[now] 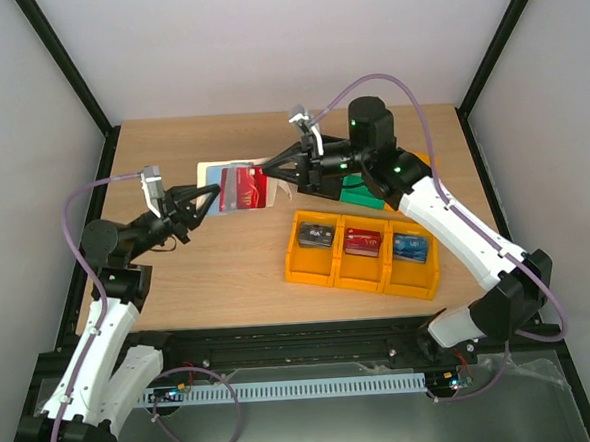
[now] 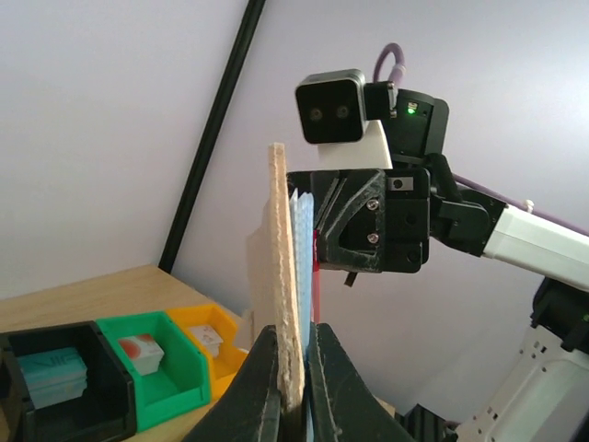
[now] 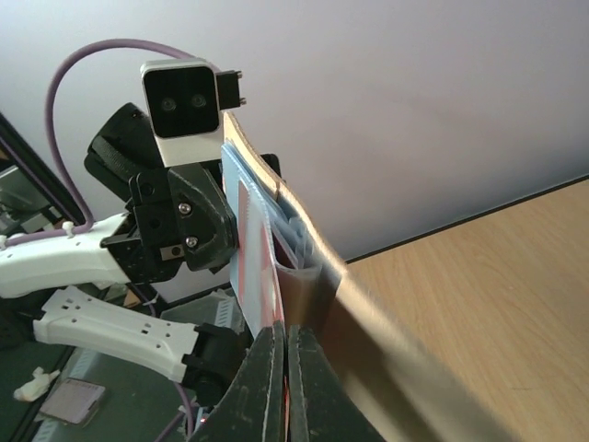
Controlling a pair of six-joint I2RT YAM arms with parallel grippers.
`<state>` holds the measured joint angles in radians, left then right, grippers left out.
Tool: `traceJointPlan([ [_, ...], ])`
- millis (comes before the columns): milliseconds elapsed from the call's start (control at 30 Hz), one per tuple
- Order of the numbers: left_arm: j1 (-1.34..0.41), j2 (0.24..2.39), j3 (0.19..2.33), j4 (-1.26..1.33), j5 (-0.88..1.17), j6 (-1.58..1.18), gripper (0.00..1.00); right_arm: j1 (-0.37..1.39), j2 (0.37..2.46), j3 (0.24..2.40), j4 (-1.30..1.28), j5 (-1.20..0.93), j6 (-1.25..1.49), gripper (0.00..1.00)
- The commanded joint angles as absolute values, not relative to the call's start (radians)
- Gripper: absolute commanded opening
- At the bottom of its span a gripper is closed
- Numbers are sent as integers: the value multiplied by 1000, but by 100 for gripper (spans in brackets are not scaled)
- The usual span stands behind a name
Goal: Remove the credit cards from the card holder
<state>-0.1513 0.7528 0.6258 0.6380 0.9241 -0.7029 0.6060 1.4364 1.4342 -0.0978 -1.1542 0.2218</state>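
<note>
The card holder (image 1: 212, 172) is held open above the table between both grippers, pale beige outside, blue-grey inside. My left gripper (image 1: 216, 193) is shut on its left edge; in the left wrist view the gripper (image 2: 293, 368) clamps the beige and blue layers of the holder (image 2: 283, 258). A red card (image 1: 248, 187) sticks out of a pocket. My right gripper (image 1: 272, 169) is shut on the red card's right edge; in the right wrist view the gripper (image 3: 286, 354) pinches the thin red card (image 3: 269, 262) beside the holder's fold (image 3: 308, 285). No blue card shows in the holder.
A yellow three-compartment bin (image 1: 358, 275) with stacks of cards stands on the table right of centre. A green bin (image 1: 358, 193) sits behind it under the right arm; it also shows in the left wrist view (image 2: 147, 387) between a black bin (image 2: 55, 414) and a yellow bin (image 2: 221, 364).
</note>
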Motion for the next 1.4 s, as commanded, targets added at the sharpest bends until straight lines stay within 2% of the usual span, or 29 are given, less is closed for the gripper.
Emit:
traceJointPlan([
  [0,-146,738,625,675,901,-707,2,577,1386,1451,-125,-1149,191,2],
  [433,-121,725,581,583,812,-738,2,492,1343,1489,-306,-1091,81,1],
  [633,-91,716,548,532,753,-749,2,489,1358,1609,-633,-921,-113,2],
  [800,-59,686,503,479,703,-753,2,489,1399,1699,-957,-673,-306,1],
  [1133,-36,633,458,402,668,-711,2,492,1353,1406,-1183,-197,-525,2],
  [1367,-35,617,433,412,664,-715,2,511,1387,1279,-1220,-124,-567,2],
])
